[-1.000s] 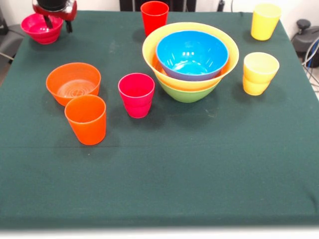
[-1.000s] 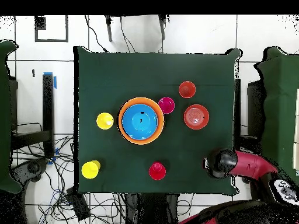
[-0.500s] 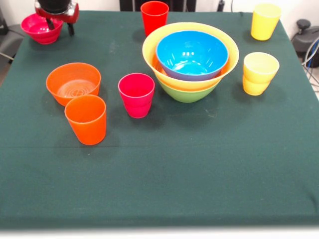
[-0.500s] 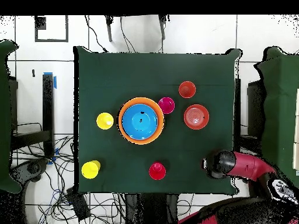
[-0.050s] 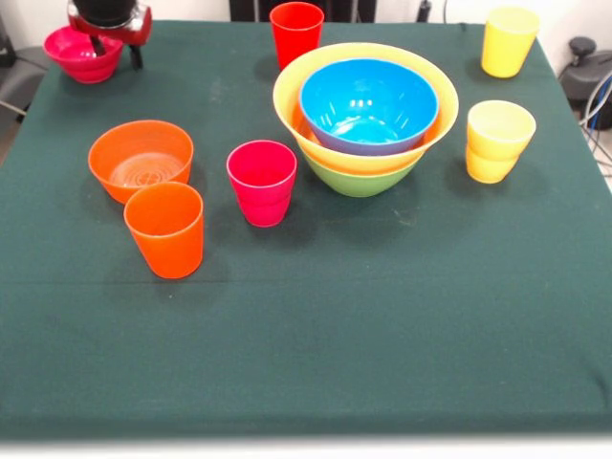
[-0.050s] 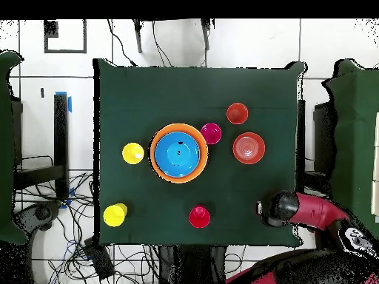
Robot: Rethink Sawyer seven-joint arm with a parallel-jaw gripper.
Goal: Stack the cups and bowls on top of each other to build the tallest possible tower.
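Gripper (image 5: pixel 113 43), fingers spread either side of the magenta bowl's rim at the table's (image 5: pixel 316 316) corner, has shifted slightly over the last second, bowl not lifted; tower (image 5: pixel 365 115) of green, yellow and blue bowls unchanged mid-table, so pick-up appears pending.

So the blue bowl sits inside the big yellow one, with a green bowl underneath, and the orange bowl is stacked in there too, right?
Not quite. The blue bowl does sit inside the big yellow bowl, with the green bowl underneath, but the orange bowl is not in the stack. The front view shows it standing alone on the green cloth, just behind the orange cup.
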